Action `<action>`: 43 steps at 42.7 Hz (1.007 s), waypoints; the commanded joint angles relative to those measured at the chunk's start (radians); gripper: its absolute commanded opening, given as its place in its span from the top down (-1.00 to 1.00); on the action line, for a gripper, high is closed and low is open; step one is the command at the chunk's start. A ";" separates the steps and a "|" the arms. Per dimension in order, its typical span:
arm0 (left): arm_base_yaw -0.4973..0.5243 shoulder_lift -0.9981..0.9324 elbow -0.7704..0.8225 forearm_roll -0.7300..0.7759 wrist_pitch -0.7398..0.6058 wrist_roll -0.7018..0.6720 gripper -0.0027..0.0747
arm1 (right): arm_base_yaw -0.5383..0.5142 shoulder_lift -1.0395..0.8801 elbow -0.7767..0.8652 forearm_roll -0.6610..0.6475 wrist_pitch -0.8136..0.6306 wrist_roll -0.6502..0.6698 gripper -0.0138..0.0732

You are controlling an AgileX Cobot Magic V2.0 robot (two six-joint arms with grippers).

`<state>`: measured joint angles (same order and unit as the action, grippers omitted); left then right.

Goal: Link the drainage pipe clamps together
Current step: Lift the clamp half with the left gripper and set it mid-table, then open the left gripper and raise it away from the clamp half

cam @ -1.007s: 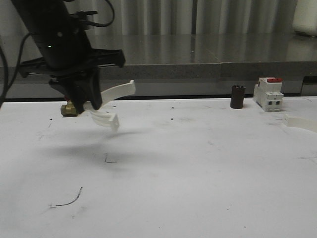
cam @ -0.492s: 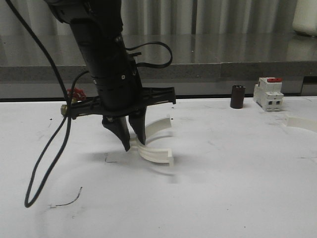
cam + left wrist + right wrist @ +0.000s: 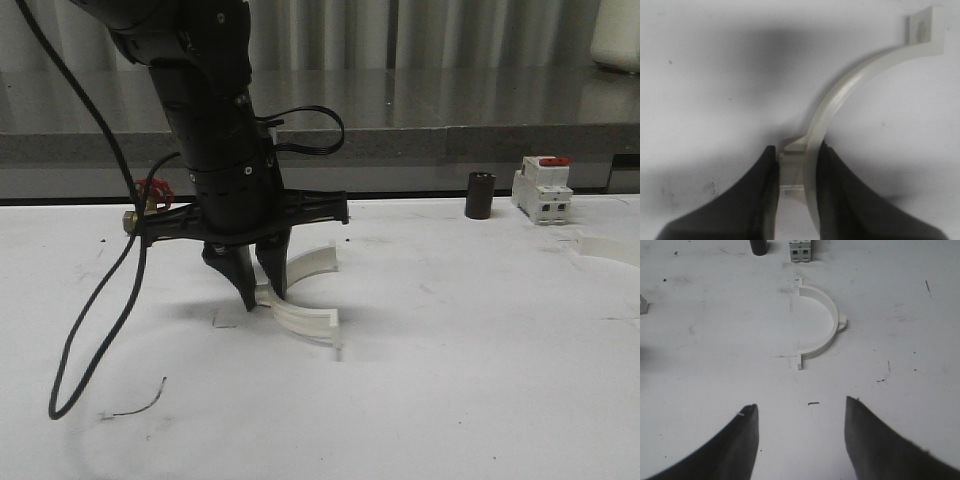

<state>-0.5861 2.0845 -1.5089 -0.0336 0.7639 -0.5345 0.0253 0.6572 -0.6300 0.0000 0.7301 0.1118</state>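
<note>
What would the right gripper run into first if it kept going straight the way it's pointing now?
Probably the loose clamp half lying flat on the table, ahead of the open right gripper. Bare table lies between them. Beyond it stand a dark cylinder and the breaker. Depth is hard to judge.

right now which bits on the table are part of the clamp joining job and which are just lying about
Part of the job:
- clamp half held in the left gripper
- second clamp half lying flat ahead of the open right gripper

Lying about:
- white breaker with red top
- dark cylinder
- brass fitting
</note>
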 commanded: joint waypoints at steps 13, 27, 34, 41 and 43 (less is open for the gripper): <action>0.006 -0.060 -0.032 0.004 -0.027 -0.012 0.18 | -0.006 0.004 -0.034 -0.011 -0.059 -0.003 -0.29; 0.010 -0.150 -0.032 0.028 -0.034 0.160 0.18 | -0.006 0.004 -0.034 -0.011 -0.059 -0.003 -0.29; 0.024 -0.296 -0.029 0.034 0.039 0.380 0.18 | -0.006 0.004 -0.034 -0.011 -0.059 -0.003 -0.29; 0.054 -0.494 0.033 0.008 0.052 0.535 0.18 | -0.006 0.004 -0.034 -0.011 -0.059 -0.003 -0.29; 0.063 -0.555 0.070 -0.004 0.048 0.565 0.18 | -0.006 0.004 -0.034 -0.011 -0.059 -0.003 -0.29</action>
<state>-0.5377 1.6713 -1.4573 -0.0148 0.8329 -0.0377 0.0253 0.6572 -0.6300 0.0000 0.7301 0.1118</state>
